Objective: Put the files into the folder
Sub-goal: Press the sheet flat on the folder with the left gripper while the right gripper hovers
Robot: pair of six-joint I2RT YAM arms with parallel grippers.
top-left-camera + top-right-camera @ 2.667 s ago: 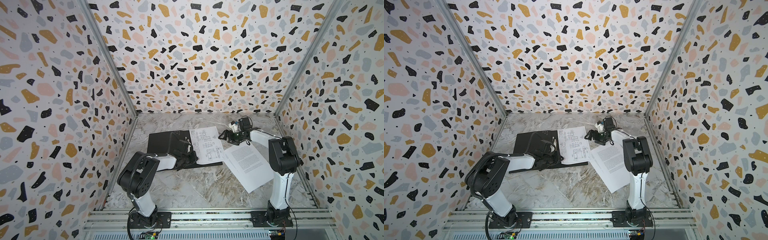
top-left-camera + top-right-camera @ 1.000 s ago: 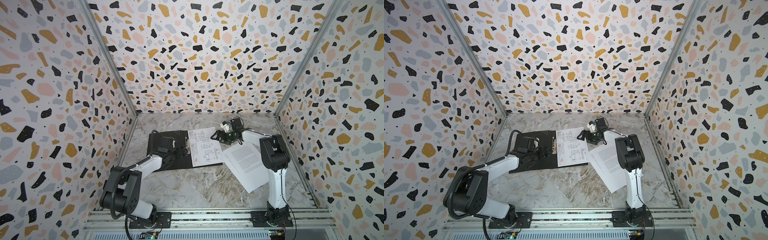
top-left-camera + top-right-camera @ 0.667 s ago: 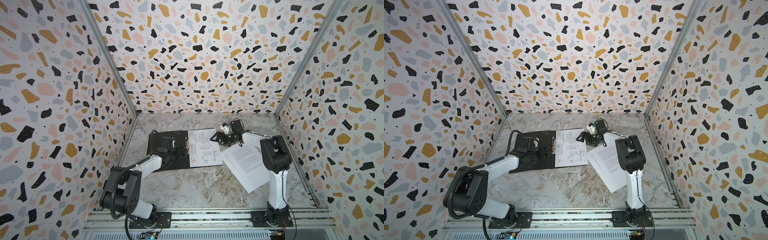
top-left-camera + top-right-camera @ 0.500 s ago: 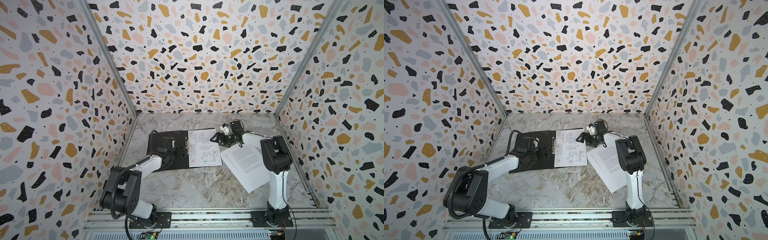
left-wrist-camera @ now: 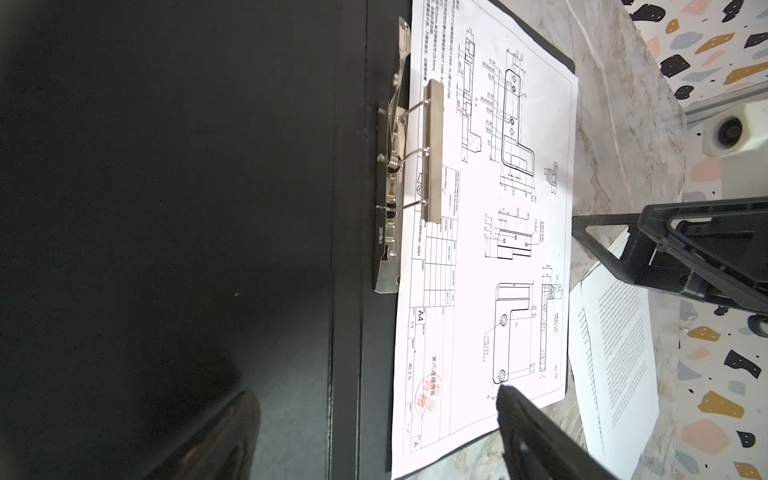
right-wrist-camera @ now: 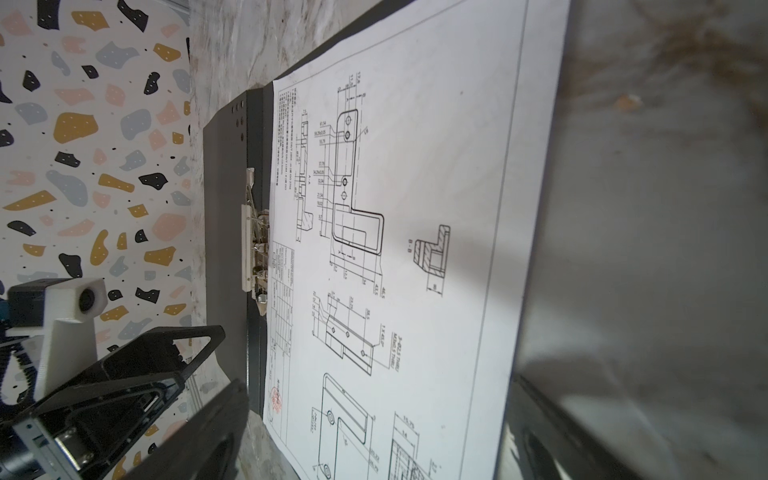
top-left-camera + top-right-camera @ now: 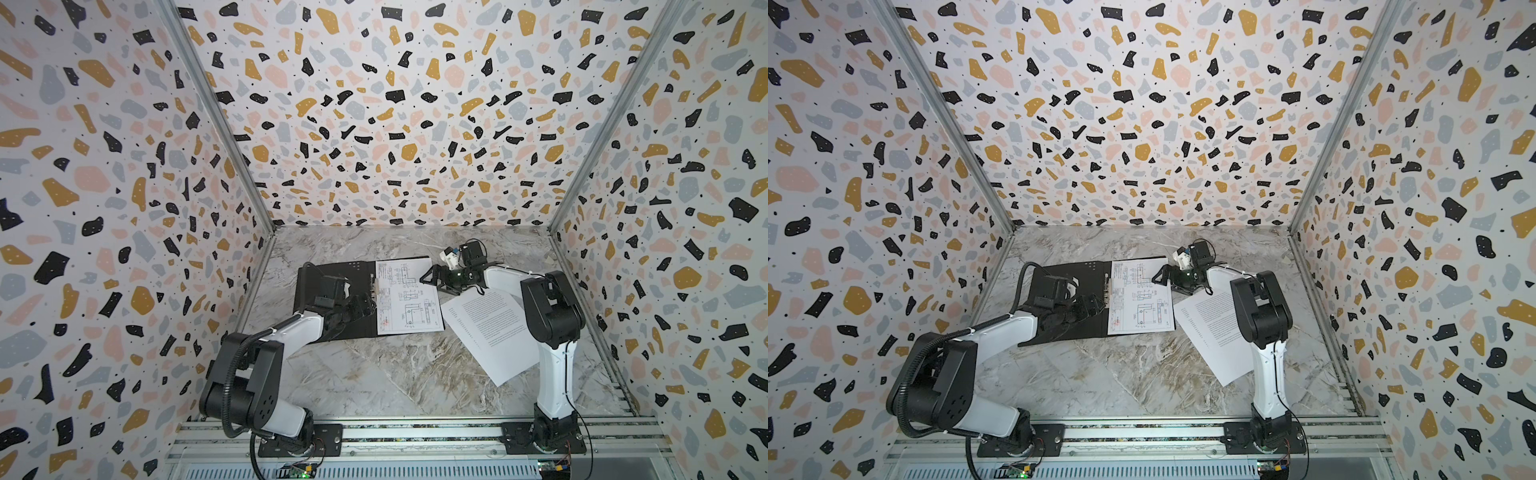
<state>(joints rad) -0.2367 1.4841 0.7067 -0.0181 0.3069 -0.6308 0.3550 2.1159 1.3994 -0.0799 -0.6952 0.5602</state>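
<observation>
Your left pincer (image 7: pixel 365 305) hangs low over the black inner face of the open folder (image 7: pixel 345 268), jaws spread wide with nothing between them. Your right pincer (image 7: pixel 428 279) sits just beside the far right edge of the drawing sheet (image 7: pixel 407 299), also wide open and empty.

The drawing sheet lies flat on the right half of the folder. Its inner edge runs along the spine, where the bar of the spring clip (image 5: pixel 432 149) reaches over it. I cannot tell whether the bar is pressing the paper down.

The text sheet (image 7: pixel 486 328) is outside the folder. It lies skewed on the marble surface (image 7: pixel 374 374), just right of the drawing sheet and partly beneath your right arm.

One file looks placed, so I judge the second to be the step in hand. The right pincer is nearer to it. Because the sheet lies flat with no raised edge, expect to drag it or tease up a corner. Then square it over the drawing, and keep the left pincer ready to steady the folder.
</observation>
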